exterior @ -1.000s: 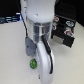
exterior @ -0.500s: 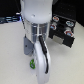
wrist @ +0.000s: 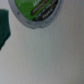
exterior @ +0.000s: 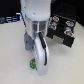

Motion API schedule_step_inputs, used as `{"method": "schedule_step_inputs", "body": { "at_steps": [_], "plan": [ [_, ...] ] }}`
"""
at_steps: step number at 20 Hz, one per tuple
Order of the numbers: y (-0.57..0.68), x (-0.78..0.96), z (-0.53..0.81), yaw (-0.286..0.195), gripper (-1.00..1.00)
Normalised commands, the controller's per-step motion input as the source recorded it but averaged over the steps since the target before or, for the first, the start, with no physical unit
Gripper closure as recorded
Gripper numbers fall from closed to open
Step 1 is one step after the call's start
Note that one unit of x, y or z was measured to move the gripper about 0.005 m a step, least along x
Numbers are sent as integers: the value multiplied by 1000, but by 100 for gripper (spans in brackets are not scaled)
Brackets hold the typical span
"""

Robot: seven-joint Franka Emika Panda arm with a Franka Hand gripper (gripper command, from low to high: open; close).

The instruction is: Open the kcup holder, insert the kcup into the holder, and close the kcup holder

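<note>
The kcup (exterior: 33,63) is a tiny pale cup with a bright green top, on the white table near the front of the exterior view. My gripper (exterior: 38,65) has come down right beside it, and the white hand hides part of the cup. In the wrist view the kcup's green speckled top (wrist: 37,11) fills one edge, close below the camera. A dark teal finger (wrist: 4,27) shows at the frame's side, with nothing held against it. The kcup holder (exterior: 63,31), a black boxy block, stands at the exterior view's right, apart from the gripper.
The white arm column (exterior: 36,20) blocks the middle of the exterior view. A grey gripper piece (exterior: 26,39) sits beside the white hand. Dark equipment lines the back edge (exterior: 10,20). The white table (exterior: 65,67) stretches around the cup.
The arm now covers less of the kcup. The kcup and the holder have not moved.
</note>
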Motion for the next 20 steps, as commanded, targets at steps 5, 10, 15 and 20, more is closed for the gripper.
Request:
{"method": "schedule_step_inputs", "body": {
  "at_steps": [5, 10, 15, 20],
  "plan": [
    [-284, 373, 4, -131, -100],
    [-167, 140, 22, -27, -100],
    [-87, -8, -60, -60, -100],
    [-77, 45, -71, -115, -100]
  ]
}}
